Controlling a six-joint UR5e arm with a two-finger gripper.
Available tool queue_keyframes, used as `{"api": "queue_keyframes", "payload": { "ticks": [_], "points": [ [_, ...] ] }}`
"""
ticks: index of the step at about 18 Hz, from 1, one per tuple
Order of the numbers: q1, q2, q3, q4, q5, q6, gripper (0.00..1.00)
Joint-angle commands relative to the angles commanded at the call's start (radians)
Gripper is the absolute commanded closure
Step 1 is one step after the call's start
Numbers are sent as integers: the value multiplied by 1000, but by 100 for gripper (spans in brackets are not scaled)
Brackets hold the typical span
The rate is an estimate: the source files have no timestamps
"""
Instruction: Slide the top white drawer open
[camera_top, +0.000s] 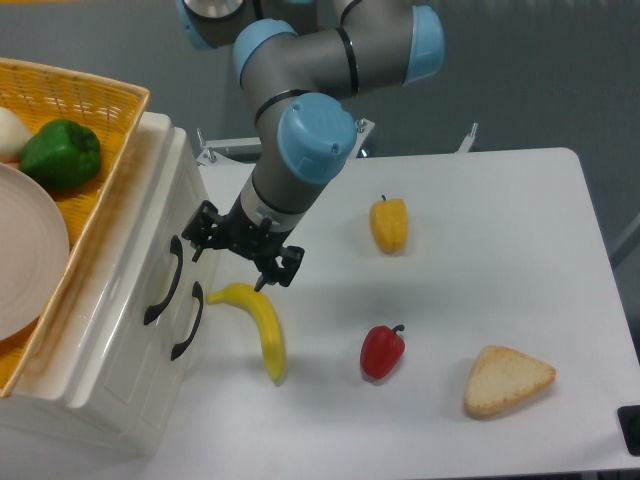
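Observation:
The cream-white cabinet stands at the left with both drawers shut. The top white drawer (140, 262) carries the upper curved black handle (164, 280); the lower drawer's handle (187, 321) sits just below it. My gripper (232, 264) hangs open just right of the upper handle, its left fingertip (199, 243) close to the cabinet front, and nothing is held between the fingers. Whether that finger touches the handle I cannot tell.
A banana (258, 326) lies on the table right under the gripper. A yellow pepper (389, 224), a red pepper (382, 350) and a piece of bread (505, 379) lie further right. A yellow wicker basket (100, 105) with a green pepper (61, 154) and a plate rests on the cabinet.

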Motion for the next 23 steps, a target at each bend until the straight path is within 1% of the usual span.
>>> {"api": "queue_keyframes", "payload": {
  "ticks": [7,14,19,23],
  "points": [
    [-21,-15,0,3,2,-31,0],
    [-46,-18,0,5,3,-51,0],
    [-55,-34,0,31,3,-69,0],
    [-57,-40,0,32,5,-74,0]
  ]
}}
